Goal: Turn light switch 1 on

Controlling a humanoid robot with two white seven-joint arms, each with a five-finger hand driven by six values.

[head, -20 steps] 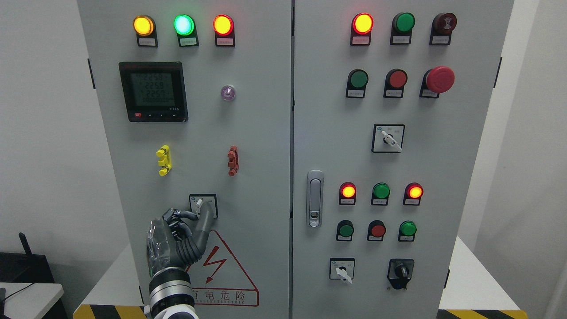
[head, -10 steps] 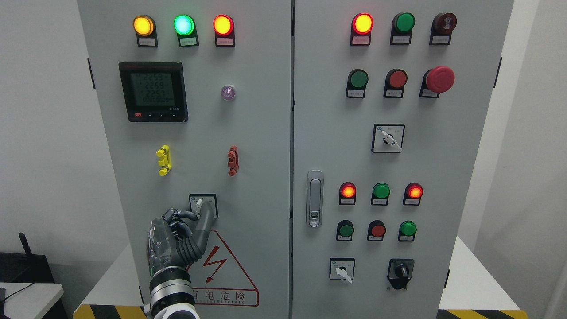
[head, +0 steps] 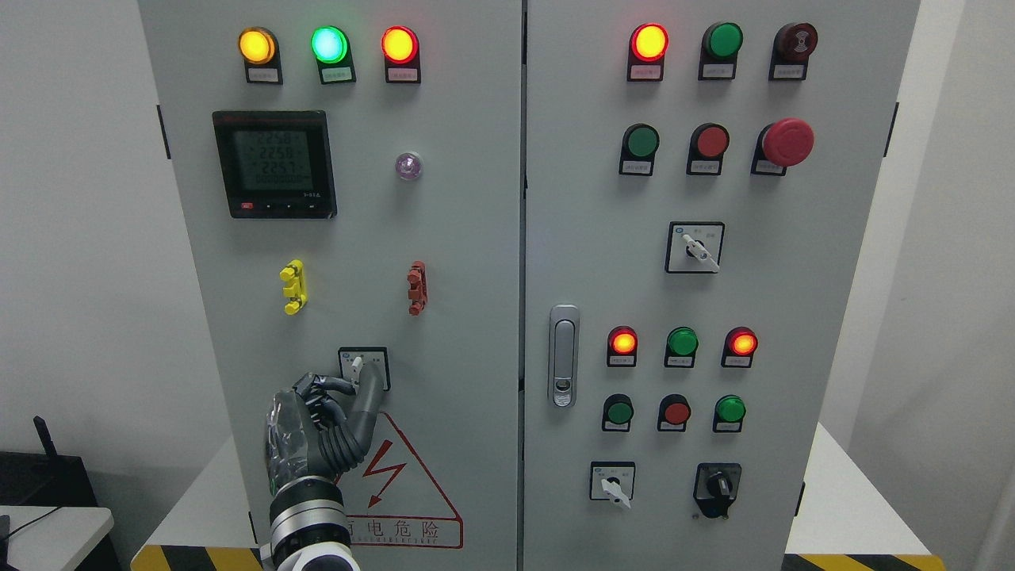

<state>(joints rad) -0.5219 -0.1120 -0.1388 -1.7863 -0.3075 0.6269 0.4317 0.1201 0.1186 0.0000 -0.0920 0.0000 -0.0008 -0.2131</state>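
Switch 1 (head: 363,367) sits low on the left door of the grey cabinet (head: 444,238), in a small black-framed square plate just above the red triangular warning sign (head: 404,484) and below the yellow clip (head: 293,287) and the red clip (head: 417,288).

Only 1 arm shows: it rises from the bottom edge left of the middle, its metal wrist cuff near the bottom edge and the left hand (head: 321,428) raised in front of the door. The palm side faces the panel and the back of the hand, under a clear cover, faces the camera. The fingers (head: 361,412) are curled upward, packed close, with the thumb reaching up to the switch plate's lower right part, touching or just under the lever. The thumb is on the right side of the hand. Whether the lever is truly pinched cannot be told.

The white lever's long axis runs nearly upright, its upper end leaning slightly right of vertical.
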